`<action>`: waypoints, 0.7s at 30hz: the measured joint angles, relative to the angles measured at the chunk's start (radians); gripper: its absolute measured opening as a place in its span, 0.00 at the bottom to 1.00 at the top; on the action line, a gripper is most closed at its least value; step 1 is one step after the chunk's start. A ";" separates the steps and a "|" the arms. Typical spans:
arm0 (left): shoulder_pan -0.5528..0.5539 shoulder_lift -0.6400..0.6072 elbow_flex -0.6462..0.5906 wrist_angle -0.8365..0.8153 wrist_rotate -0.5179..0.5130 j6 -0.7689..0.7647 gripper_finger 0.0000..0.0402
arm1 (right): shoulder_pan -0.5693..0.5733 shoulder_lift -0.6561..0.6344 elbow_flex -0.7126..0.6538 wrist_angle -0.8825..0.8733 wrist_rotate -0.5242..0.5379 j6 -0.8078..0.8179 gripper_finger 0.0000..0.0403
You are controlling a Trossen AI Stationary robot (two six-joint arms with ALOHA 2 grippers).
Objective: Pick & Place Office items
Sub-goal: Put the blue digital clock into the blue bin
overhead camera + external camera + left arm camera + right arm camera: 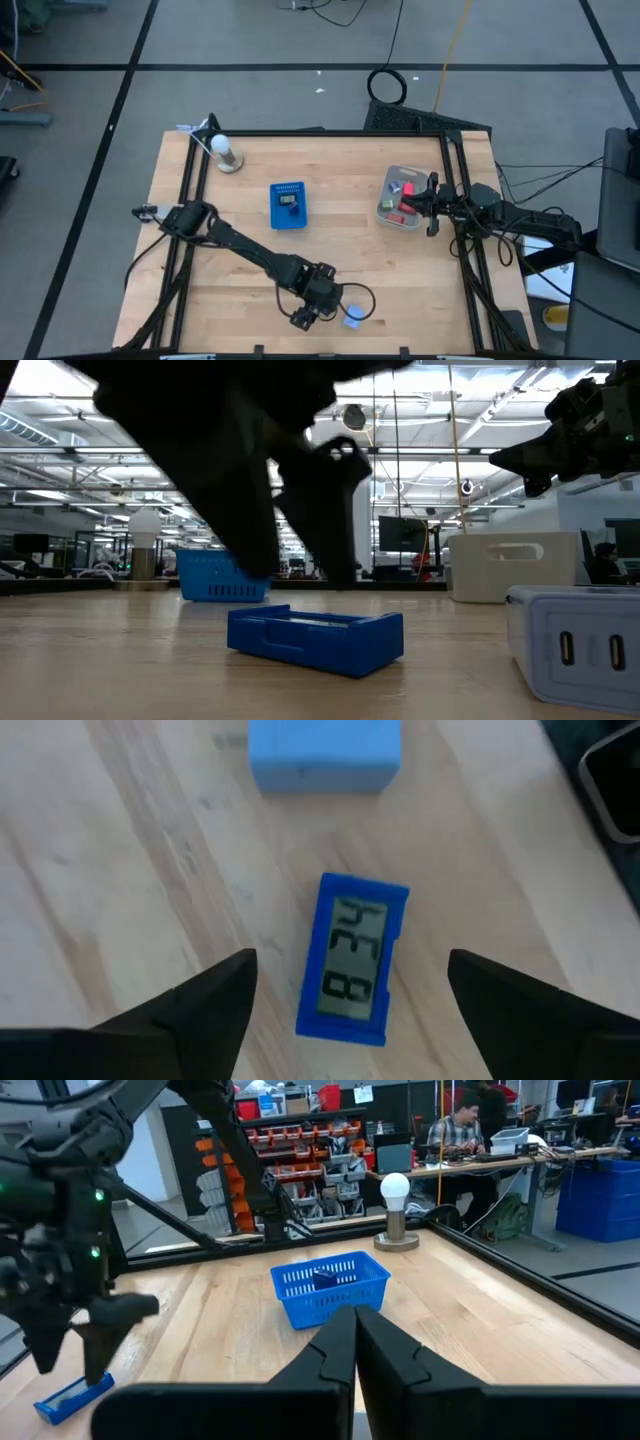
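From above, the left gripper (312, 312) hangs over the near edge of the wooden table (250, 240), near the centre, beside a light blue block (353, 318). The blue basket (289, 205) sits mid-table, and the right gripper (431, 205) hovers at the grey bin (402, 198) on the far right, where red and green office items (405, 197) lie. Level with the table, a small blue clock (315, 637) lies flat close by, the basket far behind it on the left, and a pale block (575, 645) at the right edge. The left wrist camera shows its fingers (210, 1005) spread wide and empty above that clock (355, 958), which lies on the wood between them with its display facing up. The right wrist camera shows its fingers (335, 1350) pressed together, holding nothing, facing the basket (330, 1287) and a lamp (396, 1215) beyond it.
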 joint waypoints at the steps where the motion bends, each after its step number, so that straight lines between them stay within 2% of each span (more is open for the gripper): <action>1: 0.004 0.010 0.000 -0.002 0.010 0.001 0.82 | 0.000 0.000 0.000 0.000 0.001 0.000 0.00; 7: 0.024 0.043 0.000 0.002 0.089 0.014 0.76 | 0.000 0.005 0.000 -0.001 0.001 0.000 0.00; 12: 0.027 0.042 -0.001 -0.014 0.058 0.026 0.68 | 0.000 0.010 0.000 -0.001 0.001 0.000 0.00; 21: 0.068 0.038 -0.025 -0.046 0.055 0.011 0.48 | 0.000 0.032 0.000 0.000 0.002 0.005 0.00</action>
